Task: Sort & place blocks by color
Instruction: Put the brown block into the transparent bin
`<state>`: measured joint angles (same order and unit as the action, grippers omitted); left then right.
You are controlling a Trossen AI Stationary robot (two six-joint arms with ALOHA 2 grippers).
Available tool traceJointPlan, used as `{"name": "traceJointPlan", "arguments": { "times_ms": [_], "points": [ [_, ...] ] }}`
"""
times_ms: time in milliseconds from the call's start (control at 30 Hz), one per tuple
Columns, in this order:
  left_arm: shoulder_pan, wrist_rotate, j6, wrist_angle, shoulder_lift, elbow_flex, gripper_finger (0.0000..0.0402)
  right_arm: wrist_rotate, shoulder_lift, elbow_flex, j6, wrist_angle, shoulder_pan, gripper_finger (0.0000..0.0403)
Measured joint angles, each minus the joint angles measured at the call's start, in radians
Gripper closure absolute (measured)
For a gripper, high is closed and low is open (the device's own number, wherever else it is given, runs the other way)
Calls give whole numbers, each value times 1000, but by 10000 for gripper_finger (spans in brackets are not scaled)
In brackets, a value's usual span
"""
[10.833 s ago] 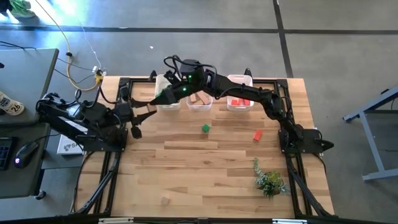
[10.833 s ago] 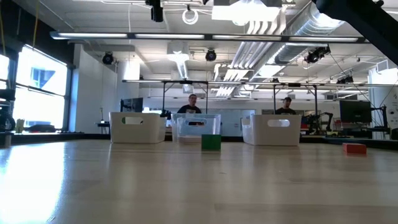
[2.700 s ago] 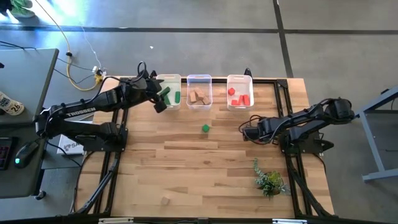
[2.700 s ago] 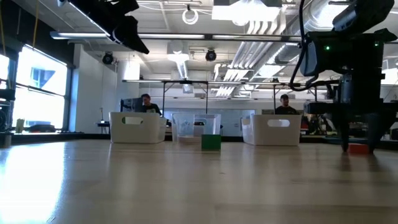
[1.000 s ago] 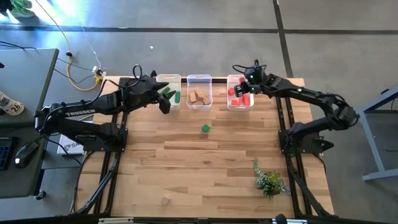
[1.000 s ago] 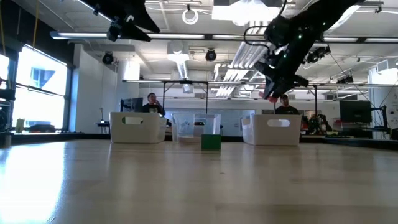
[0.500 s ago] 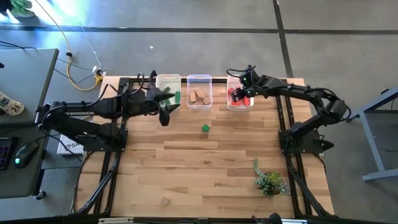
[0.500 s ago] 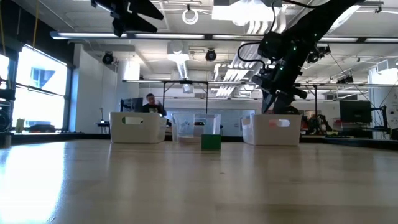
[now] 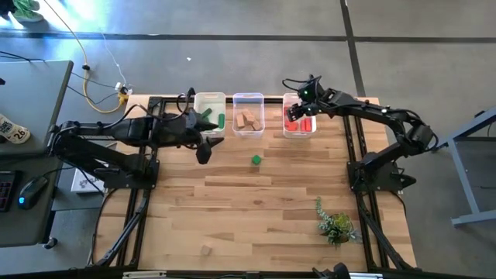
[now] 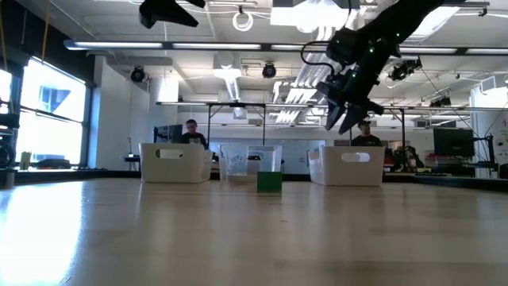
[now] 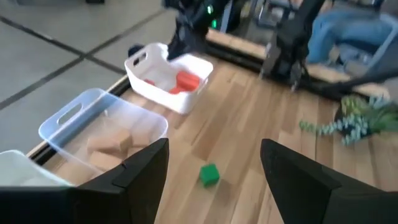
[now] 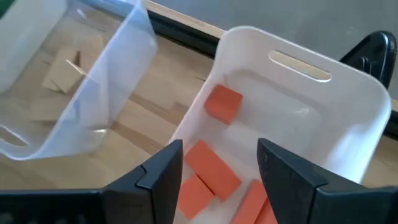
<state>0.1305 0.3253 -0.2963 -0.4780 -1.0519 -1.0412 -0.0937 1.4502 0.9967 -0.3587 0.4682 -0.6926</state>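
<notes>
A green block [image 9: 256, 160] lies alone on the table's middle; it also shows in the low view [image 10: 269, 181] and the left wrist view [image 11: 209, 174]. My left gripper [image 9: 204, 149] is open and empty [image 11: 214, 149], to the block's left and high above the table. My right gripper [image 9: 293, 118] is open and empty [image 12: 221, 149] above the white bin [image 12: 348, 87], in which several red blocks [image 12: 211, 163] lie. The left bin [image 9: 210, 115] holds green blocks, the middle clear bin [image 9: 248, 101] tan ones. A tan block [image 9: 205, 249] lies near the front edge.
The three bins stand in a row along the far edge. A green plant sprig [image 9: 335, 225] lies at the near right. People sit in the room behind the table [image 10: 190, 131]. Bare wood stretches between the bins and the front edge.
My right gripper has carried a red block down into the white bin, let it go and risen again, open. My left gripper has drawn back from the green bin toward the table's near side, staying open.
</notes>
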Motion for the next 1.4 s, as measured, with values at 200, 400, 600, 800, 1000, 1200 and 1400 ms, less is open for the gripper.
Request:
{"name": "traceJointPlan", "arguments": {
  "times_ms": [200, 400, 600, 800, 1000, 1200, 1400],
  "points": [
    [-60, 0, -15, -213, -91, -106, 158, 6, 0, 116, 1, 136, 36, 210],
    [-145, -30, 11, -348, -164, -142, 158, -68, -1, 215, -17, 227, 110, 210],
    [-253, -103, 30, -383, -206, -143, 158, -66, -1, 265, -112, 248, 173, 210],
    [-384, -105, 103, -396, -244, -143, 158, -56, -1, 287, -217, 246, 254, 210],
    [-489, -105, 132, -394, -306, -143, 158, -56, -1, 287, -294, 251, 336, 210],
    [-596, -109, 92, -386, -399, -143, 158, -94, -1, 286, -351, 254, 413, 210],
    [-682, -113, 59, -365, -491, -143, 158, -143, -1, 286, -396, 254, 471, 210]
  ]
}}
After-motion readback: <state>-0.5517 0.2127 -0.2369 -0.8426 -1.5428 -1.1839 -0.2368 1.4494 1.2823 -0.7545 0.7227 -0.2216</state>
